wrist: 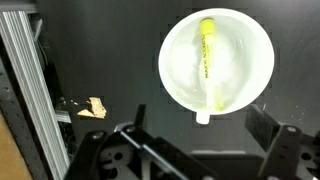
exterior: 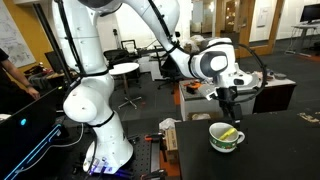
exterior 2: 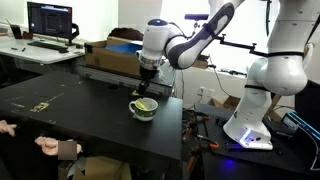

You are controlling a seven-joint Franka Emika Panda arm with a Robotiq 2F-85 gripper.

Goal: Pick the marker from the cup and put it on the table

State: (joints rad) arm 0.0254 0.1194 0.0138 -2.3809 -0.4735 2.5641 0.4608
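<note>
The yellow marker [wrist: 209, 62] lies inside the white cup [wrist: 180, 70], seen from straight above in the wrist view, its handle toward the bottom of the picture. The cup [exterior: 226, 139] with its dark greenish band stands on the dark table [exterior: 280, 150], the marker [exterior: 230, 133] resting inside it. In an exterior view the cup [exterior 2: 144, 108] sits near the table's [exterior 2: 80, 115] far edge. My gripper [exterior: 228, 103] hangs above the cup, open and empty; it also shows in an exterior view [exterior 2: 145, 84] and in the wrist view [wrist: 195, 135].
A brown cardboard box [exterior 2: 120, 55] stands behind the table. A small tan scrap [wrist: 92, 108] lies on the tabletop beside a metal rail [wrist: 30, 90]. Pinkish lumps lie below the table's near edge. A desk with a monitor [exterior 2: 50, 20] is at the back.
</note>
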